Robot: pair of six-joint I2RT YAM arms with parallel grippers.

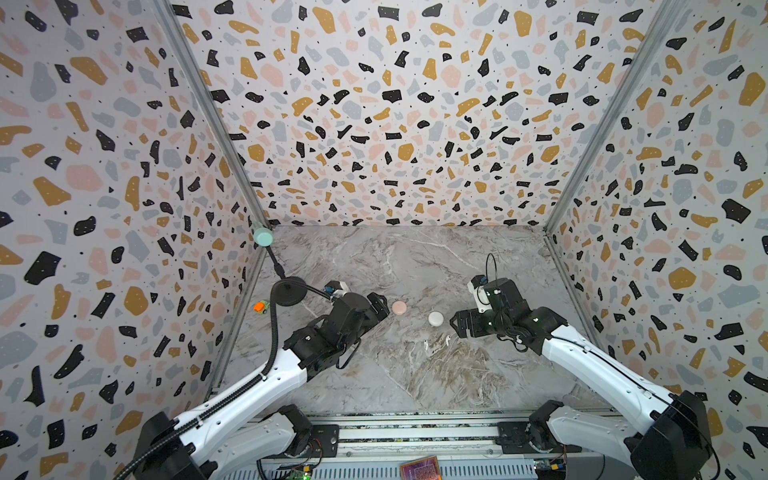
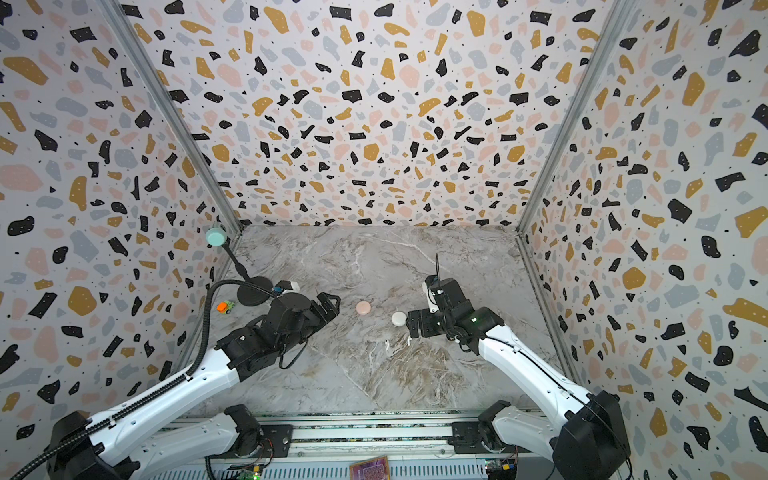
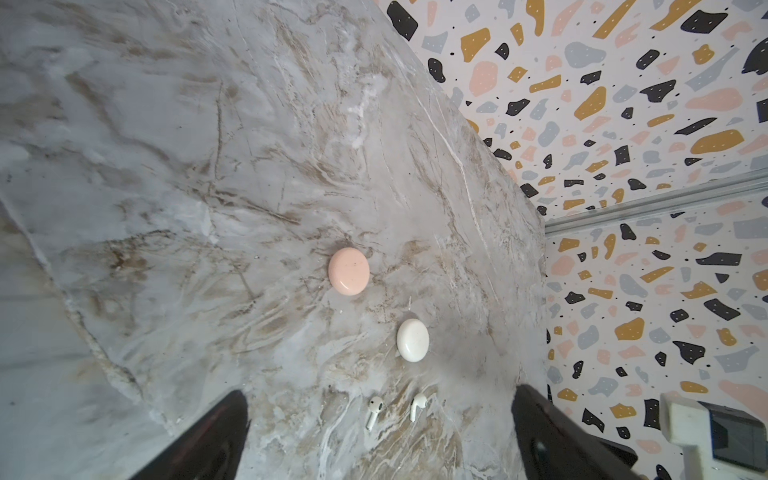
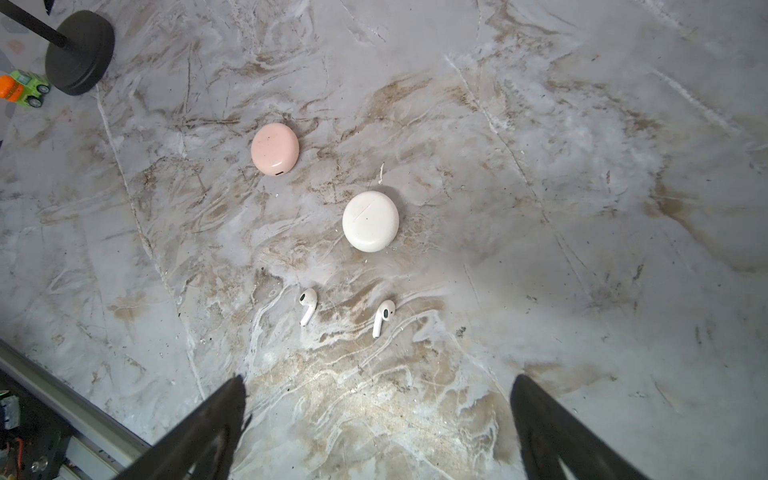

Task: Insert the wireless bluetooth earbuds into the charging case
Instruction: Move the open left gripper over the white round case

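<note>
The terrazzo-patterned walls (image 1: 395,104) are set round three sides of the worktop (image 1: 415,374), a grey marbled slab. From its near edge it is reached over by the left arm (image 1: 257,395) and the right arm (image 1: 602,372), both white with black wrists.

A black gooseneck stand (image 1: 289,291) is placed by the left edge, toward the far left corner. In both top views its round base is partly crossed by the left arm's cable hose (image 1: 273,332). Its mint-green head (image 1: 262,237) is raised toward that corner.

The left fingers (image 3: 208,440) are spread wide with nothing gripped, held above the worktop just left of the pink case (image 1: 399,307). The right fingers (image 4: 199,436) are also parted wide and empty, just right of the white case (image 1: 435,318).

Both round cases are shut and laid near the middle of the worktop, apart from each other. The white case is a little closer to the near edge, and it lies between the right fingers and the pink case.

A small orange and green toy car (image 1: 261,307) is set at the left edge, just beside the stand's base and well apart from the cases.

Two white earbuds are laid flat on the marble on the near-edge side of the white case, apart from it and from each other. The left-hand earbud (image 4: 308,305) and the right-hand earbud (image 4: 382,316) are turned with their stems away from the case. In a top view the right-hand earbud is seen close under the right fingers.
</note>
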